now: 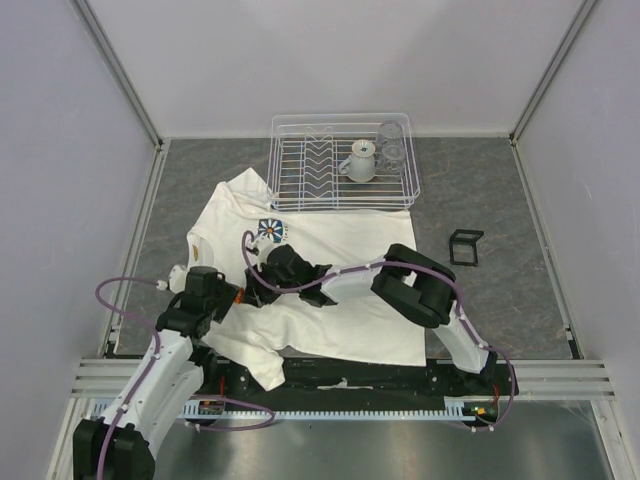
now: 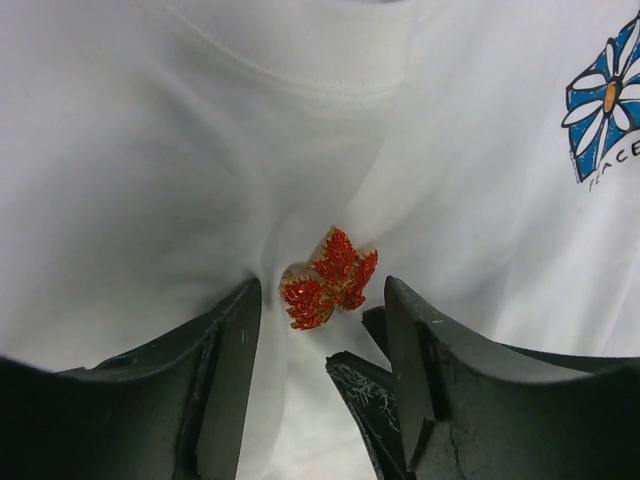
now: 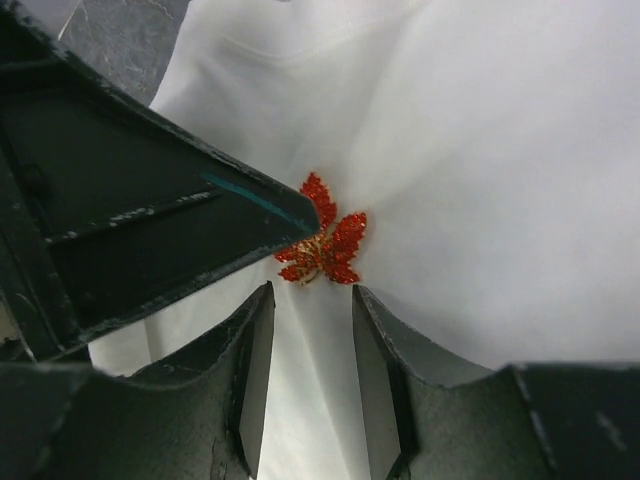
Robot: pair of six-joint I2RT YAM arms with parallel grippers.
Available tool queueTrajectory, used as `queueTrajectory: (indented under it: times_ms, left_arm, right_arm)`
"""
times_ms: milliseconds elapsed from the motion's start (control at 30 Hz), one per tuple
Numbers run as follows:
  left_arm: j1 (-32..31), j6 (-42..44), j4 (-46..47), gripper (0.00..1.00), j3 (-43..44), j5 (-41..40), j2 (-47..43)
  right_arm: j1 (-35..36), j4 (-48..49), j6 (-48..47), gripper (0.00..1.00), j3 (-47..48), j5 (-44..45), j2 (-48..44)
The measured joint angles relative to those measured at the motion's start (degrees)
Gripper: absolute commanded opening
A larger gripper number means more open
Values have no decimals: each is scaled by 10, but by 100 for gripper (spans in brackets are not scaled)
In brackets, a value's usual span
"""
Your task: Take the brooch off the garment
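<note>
Just beyond the fingertips of the left gripper sits the brooch, a small red glittery leaf with a gold edge, pinned to the white shirt. The left gripper's fingers stand apart with nothing between them, and the brooch lies in line with the gap, a little ahead of it. In the right wrist view one left finger reaches in from the side and its tip meets the brooch's edge.

The right gripper comes at the same spot from the other side, with the brooch just ahead of its fingertips too. Its fingers stand a little apart and a fold of shirt runs down between them; I cannot tell whether they pinch it. The cloth puckers in creases around the pin.

Up and to the right of the left gripper is the shirt's blue daisy logo. Well beyond both grippers, at the far side of the grey table, a white dish rack holds a mug.
</note>
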Motion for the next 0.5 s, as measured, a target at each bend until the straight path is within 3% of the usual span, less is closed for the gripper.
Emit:
queueTrajectory:
  times_ms: [133,267,467,500]
  left_arm:
    - [0,-12,-24,66,10,-1,0]
    - [2,-27,-37,86,14,-3,-9]
    - [2,-37,-64,88,15,-14,-54]
    - [2,-37,-72,85,17,-16,-60]
  right_arm:
    - [24,-55,-61,50,33,40,0]
    - [45,-84,-126,51,43,96,-3]
    - [51,-92,-203,37,32,152,-17]
    - [51,-87,-213,33,24,155,-21]
